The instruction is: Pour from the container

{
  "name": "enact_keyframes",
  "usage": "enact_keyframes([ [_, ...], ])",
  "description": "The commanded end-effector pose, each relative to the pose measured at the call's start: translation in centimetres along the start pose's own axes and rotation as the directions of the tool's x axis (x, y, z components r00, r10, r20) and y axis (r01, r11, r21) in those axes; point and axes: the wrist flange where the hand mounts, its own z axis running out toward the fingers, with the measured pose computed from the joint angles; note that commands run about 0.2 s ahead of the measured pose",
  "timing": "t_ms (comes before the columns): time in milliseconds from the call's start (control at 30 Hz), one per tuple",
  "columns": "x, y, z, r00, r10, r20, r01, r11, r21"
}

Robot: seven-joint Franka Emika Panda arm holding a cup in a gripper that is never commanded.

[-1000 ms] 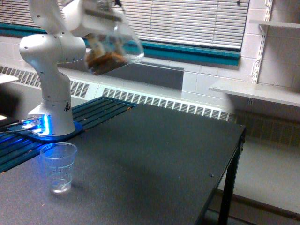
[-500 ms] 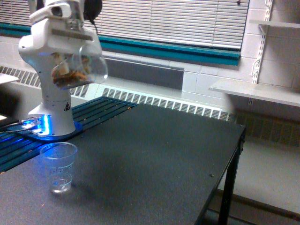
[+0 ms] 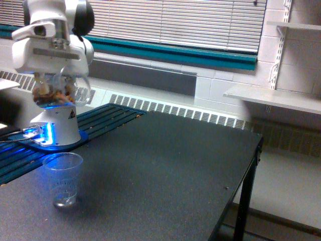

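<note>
- We see the gripper [image 3: 56, 75] closed around the container [image 3: 59, 90], which hangs just under the white hand of the arm, above the table and clear of it.
- We see the container as a clear, smooth-walled vessel with brown nut-like bits [image 3: 49, 95] gathered low inside it; it looks tilted, though motion blur keeps us from telling how far.
- We see the white arm's wrist [image 3: 50, 37] filling the upper corner on the exterior view's left, with a dark round joint cap beside it.
- We see the arm's base [image 3: 57, 125] behind the container, standing on a plate lit by a blue light [image 3: 46, 133].
- We see a ridged clear cup [image 3: 62, 179] standing upright on the dark table [image 3: 165, 170], below the container and well apart from it, tinted blue.
- We see a little something at the bottom of that cup, too small for us to name.
- We see blinds [image 3: 185, 22], a teal band and a radiator grille [image 3: 175, 110] along the wall behind, and a shelf [image 3: 276, 98] on the exterior view's right.
</note>
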Motion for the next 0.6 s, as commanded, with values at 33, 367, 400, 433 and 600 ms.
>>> enact_keyframes([
  [33, -1.4, 2.1, -0.1, 1.0, 0.013, 0.001, -0.013, 0.999, -0.03],
  [367, -3.4, 3.4, 0.7, 0.999, -0.001, 0.033, 0.004, 0.998, -0.066],
  [400, -3.6, 3.5, 0.8, 0.999, -0.003, 0.033, 0.005, 0.997, -0.071],
  [433, -3.7, 3.6, 0.8, 0.999, -0.008, 0.033, 0.01, 0.997, -0.076],
  [600, -4.0, 3.8, 1.2, 0.999, -0.019, 0.046, 0.023, 0.995, -0.095],
])
